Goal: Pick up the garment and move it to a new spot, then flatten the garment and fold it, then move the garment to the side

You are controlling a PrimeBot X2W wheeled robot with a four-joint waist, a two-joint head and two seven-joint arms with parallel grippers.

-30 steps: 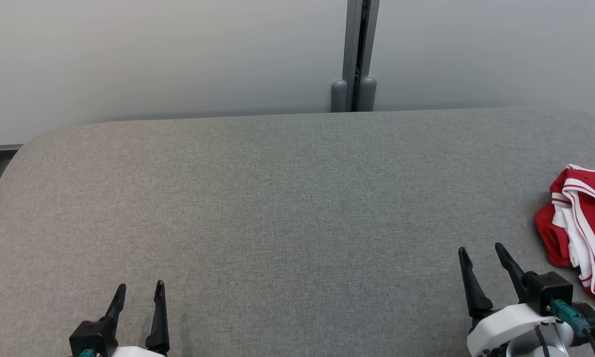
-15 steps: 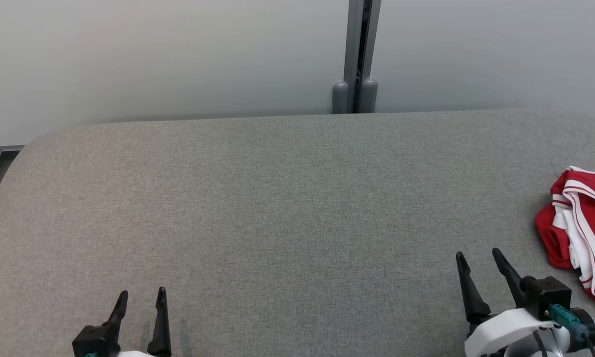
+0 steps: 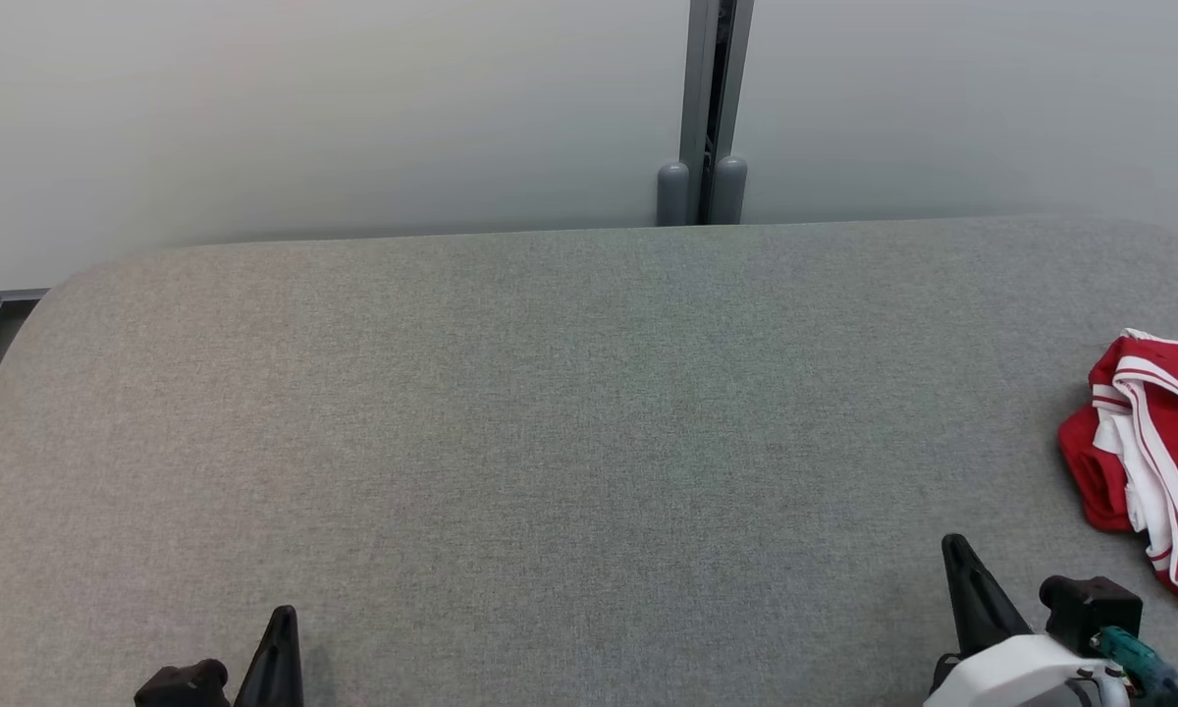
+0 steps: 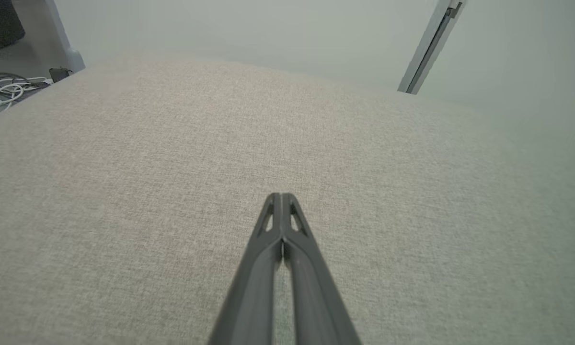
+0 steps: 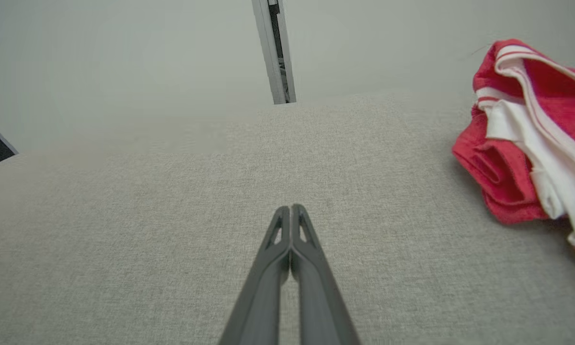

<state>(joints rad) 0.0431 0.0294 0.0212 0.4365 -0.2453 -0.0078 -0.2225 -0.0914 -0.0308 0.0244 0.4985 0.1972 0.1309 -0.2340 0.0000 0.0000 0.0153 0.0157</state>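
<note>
While both arms are kept low at the near edge of the grey fabric surface (image 3: pixel 550 412), each pair of fingers is seen pressed together with nothing between them. The left gripper (image 4: pixel 281 197) is placed at the near left and the right gripper (image 5: pixel 291 209) at the near right. Slightly farther and to the right of the right gripper, the red and white garment (image 3: pixel 1153 442) is found folded at the surface's right edge, apart from the fingers. Beyond the far edge, a pale wall (image 3: pixel 353 108) is seen, divided by a grey post (image 3: pixel 712 98).
</note>
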